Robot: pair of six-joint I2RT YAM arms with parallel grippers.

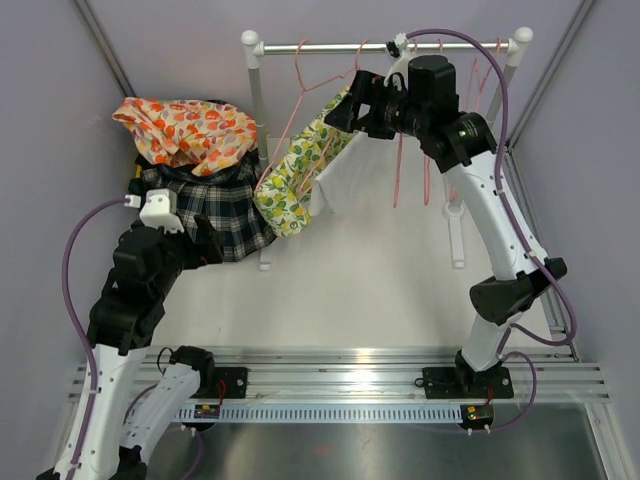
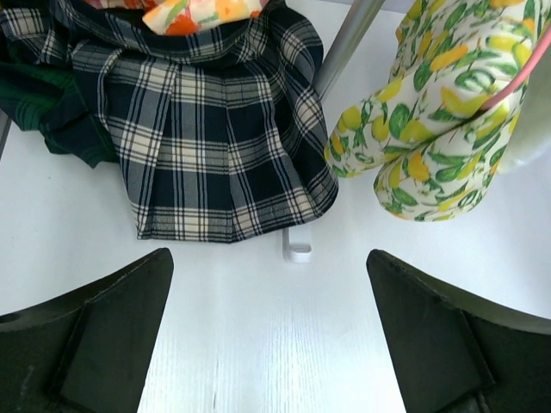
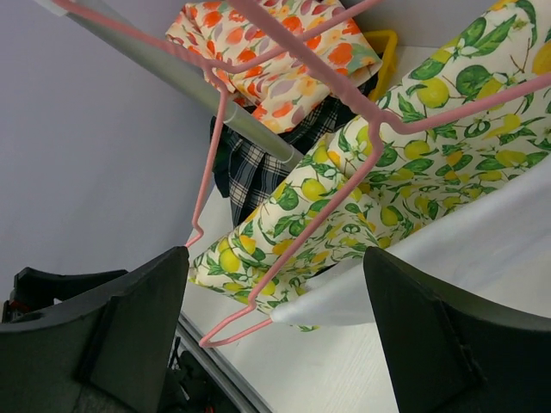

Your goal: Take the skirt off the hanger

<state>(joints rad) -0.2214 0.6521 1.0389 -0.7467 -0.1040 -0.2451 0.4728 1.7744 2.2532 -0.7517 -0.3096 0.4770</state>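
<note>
A lemon-print skirt [image 1: 297, 178] with a white lining hangs tilted on a pink wire hanger [image 1: 296, 110] from the rack's rod [image 1: 330, 46]. It also shows in the right wrist view [image 3: 405, 163] with its hanger [image 3: 314, 219], and in the left wrist view [image 2: 430, 112]. My right gripper [image 1: 338, 108] is open, up by the skirt's top end, holding nothing [image 3: 275, 335]. My left gripper [image 1: 213, 246] is open and empty, high over the white table in front of the rack's foot [image 2: 271, 335].
A plaid skirt [image 1: 215, 210] and an orange floral cloth [image 1: 185, 130] lie piled at the back left, by a yellow object [image 3: 387, 43]. Empty pink hangers [image 1: 400, 170] hang at the rod's right. The rack's white foot [image 2: 298, 251] lies ahead of my left gripper.
</note>
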